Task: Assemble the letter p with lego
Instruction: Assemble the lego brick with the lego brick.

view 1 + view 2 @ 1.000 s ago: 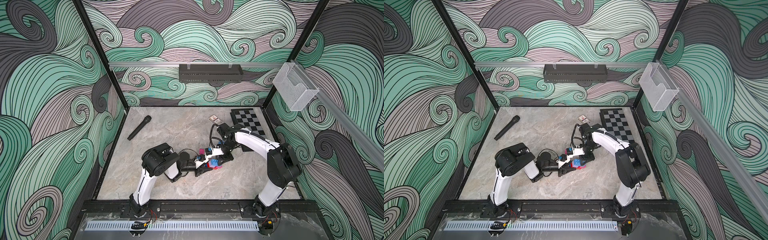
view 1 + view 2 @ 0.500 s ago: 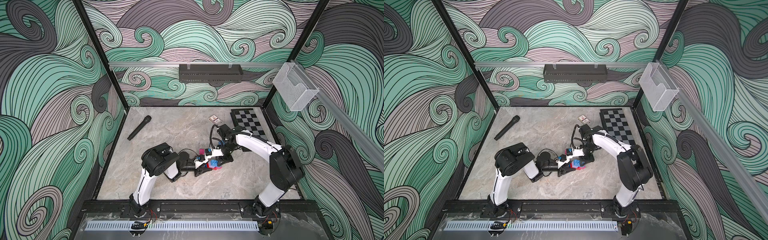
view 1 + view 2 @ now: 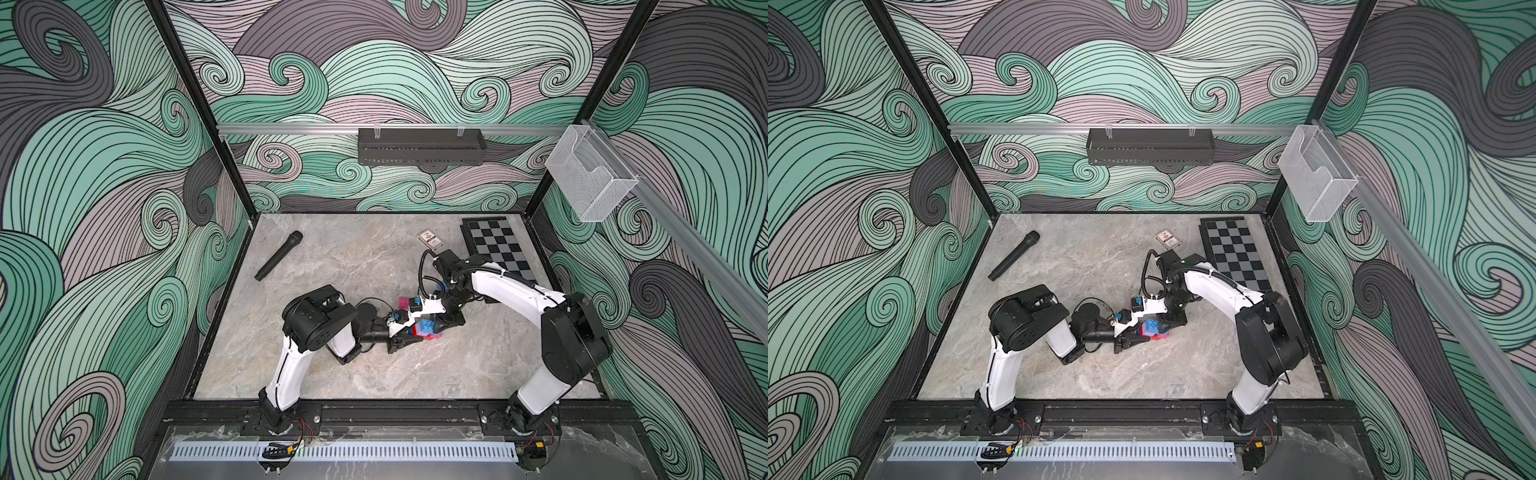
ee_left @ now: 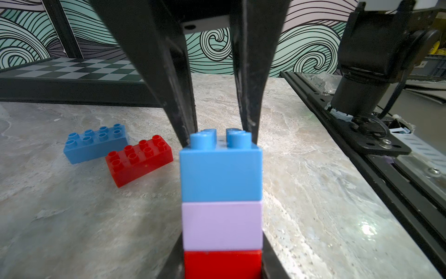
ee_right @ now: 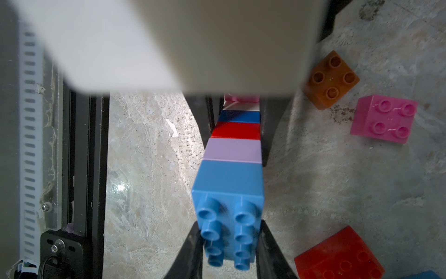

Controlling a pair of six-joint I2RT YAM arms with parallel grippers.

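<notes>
Far to the left of the lego stack (image 3: 424,329), a microphone (image 3: 278,255) is lying on the table (image 3: 332,374), well apart from it. My left gripper (image 3: 411,337) is reaching the stack from the left, and its jaws are pinching it around the red and lilac bricks. The stack is lying on its side between the two grippers: pink, white, dark blue, red, lilac, then a light blue brick (image 5: 229,181). I cannot tell if it is touching the table. My right gripper (image 4: 219,135) is coming from the right, its jaws clamping that light blue brick at the studded end. Loose bricks are lying near the stack: blue oblong (image 4: 96,142), red oblong (image 4: 138,159), orange (image 5: 331,79), pink (image 5: 383,119). The chessboard (image 3: 496,249) is lying farther right.
</notes>
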